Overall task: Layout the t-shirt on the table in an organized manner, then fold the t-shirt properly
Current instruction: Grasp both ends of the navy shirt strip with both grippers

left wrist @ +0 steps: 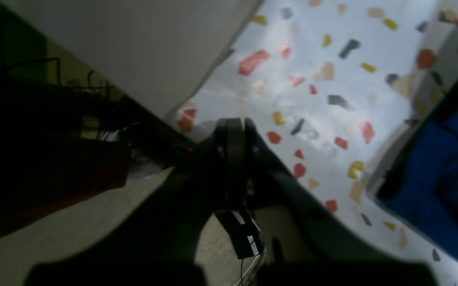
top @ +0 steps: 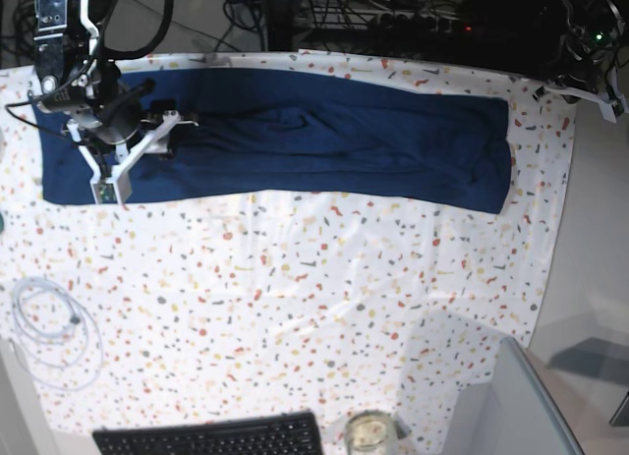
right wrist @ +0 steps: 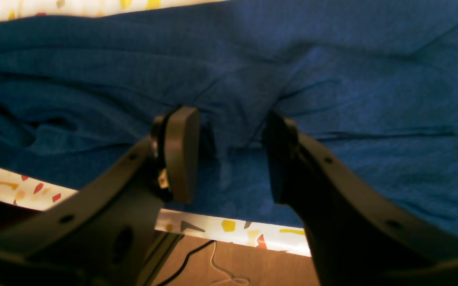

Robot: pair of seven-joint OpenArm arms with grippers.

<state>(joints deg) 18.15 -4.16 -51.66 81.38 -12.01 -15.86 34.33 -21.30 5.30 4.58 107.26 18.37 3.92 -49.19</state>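
Across the far side of the white speckled table (top: 295, 278), the dark navy fabric t-shirt (top: 324, 141) lies folded into a long band. Over its end, the right gripper (right wrist: 229, 155) stands parted, grasping nothing. The left gripper (left wrist: 235, 127) is clenched empty at the table's edge.

left hand (left wrist: 235, 127): blurred, dark — closed fingertips only
t-shirt (top: 295, 136): near-left part hidden under right arm
keyboard (top: 211, 437): cut by bottom edge
jar (top: 371, 435): cut off — contents unclear
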